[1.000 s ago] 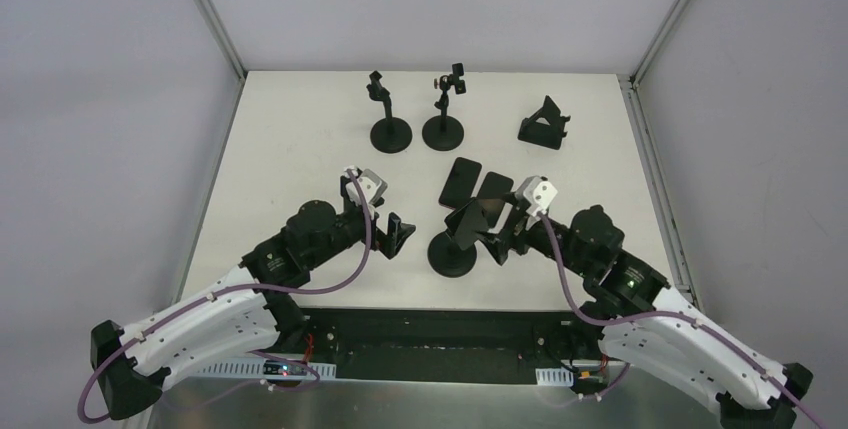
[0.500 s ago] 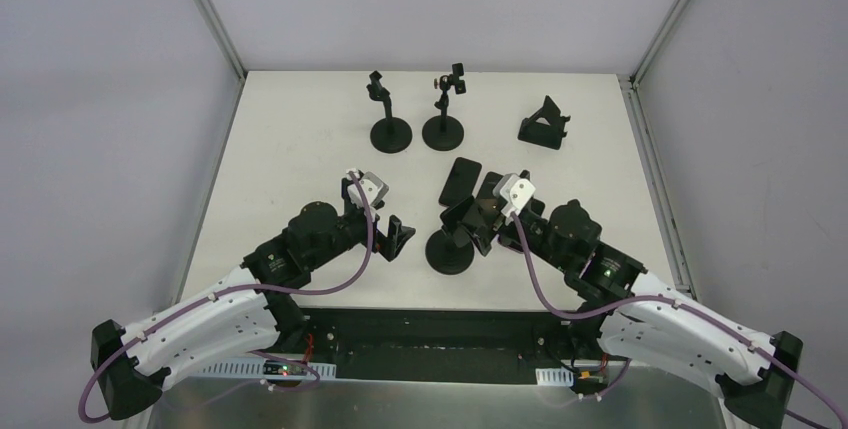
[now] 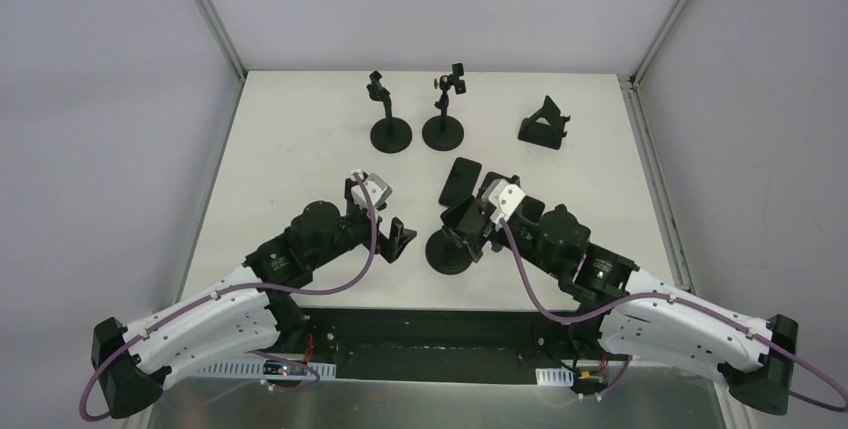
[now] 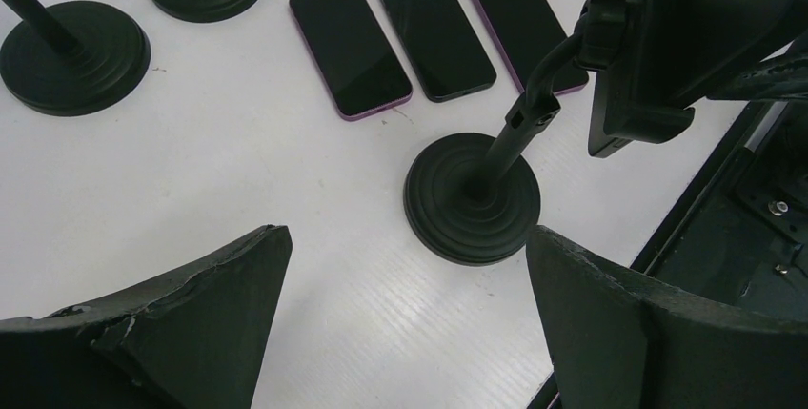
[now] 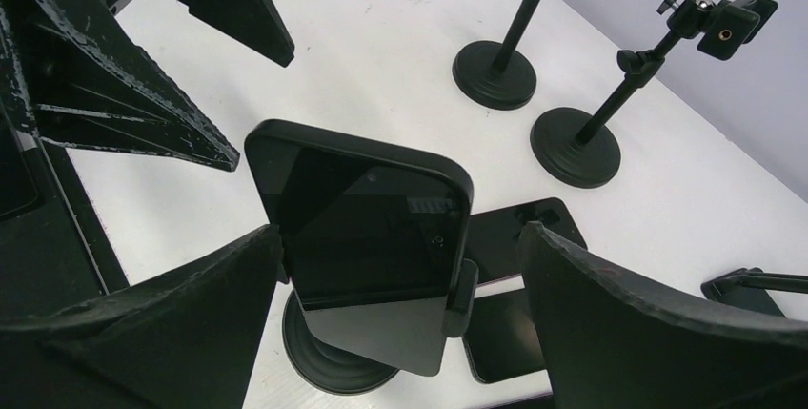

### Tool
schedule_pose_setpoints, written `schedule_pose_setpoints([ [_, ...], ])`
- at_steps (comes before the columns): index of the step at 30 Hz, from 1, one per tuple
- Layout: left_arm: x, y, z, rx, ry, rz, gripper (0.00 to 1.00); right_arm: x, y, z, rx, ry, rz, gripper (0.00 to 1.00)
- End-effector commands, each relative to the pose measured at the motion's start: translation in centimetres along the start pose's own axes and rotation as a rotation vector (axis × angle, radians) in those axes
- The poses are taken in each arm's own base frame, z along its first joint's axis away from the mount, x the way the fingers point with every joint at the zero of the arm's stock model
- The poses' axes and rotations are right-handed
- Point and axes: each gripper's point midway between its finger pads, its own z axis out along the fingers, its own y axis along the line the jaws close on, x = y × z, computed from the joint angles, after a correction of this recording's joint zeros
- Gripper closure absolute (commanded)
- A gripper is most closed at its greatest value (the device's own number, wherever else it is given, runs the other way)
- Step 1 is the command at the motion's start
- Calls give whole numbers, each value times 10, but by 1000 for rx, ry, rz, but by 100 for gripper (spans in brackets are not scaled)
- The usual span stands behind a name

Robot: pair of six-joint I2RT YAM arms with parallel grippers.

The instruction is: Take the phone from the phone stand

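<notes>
White table (image 3: 300, 149), phone (image 5: 367, 214) between fingers (image 5: 657, 333), right wrist

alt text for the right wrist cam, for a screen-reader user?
A black phone sits clamped in a phone stand, centred between the fingers of the open right gripper. Behind it more phones lie flat on the white table, with two empty stands farther back.

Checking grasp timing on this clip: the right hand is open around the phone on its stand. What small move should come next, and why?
Probably ease the right hand slightly forward and close it on the phone. Its fingers are open on either side of the phone, which sits clamped in the phone stand. The left hand hangs open near the base.
</notes>
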Motion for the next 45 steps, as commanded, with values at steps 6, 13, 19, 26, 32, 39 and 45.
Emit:
schedule_pose_setpoints([
  [6,-10,1,-1,7,-47,3,1,-39,-10,10,132,-91,-4,1],
  [13,-8,1,0,6,-43,-1,1,-42,-20,16,254,-97,6,1],
  [19,-8,0,0,10,-42,-6,1,-44,-17,21,295,-92,8,1],
  [26,-9,0,0,7,-43,-11,1,-42,-15,20,302,-78,39,12],
  [32,-18,-3,5,13,-45,-29,1,-34,-9,14,267,-49,90,53],
  [39,-37,-48,18,264,-115,-14,1,-42,2,9,146,-129,222,83],
  [45,-48,-79,19,437,-208,34,1,-48,8,7,70,-199,318,100],
])
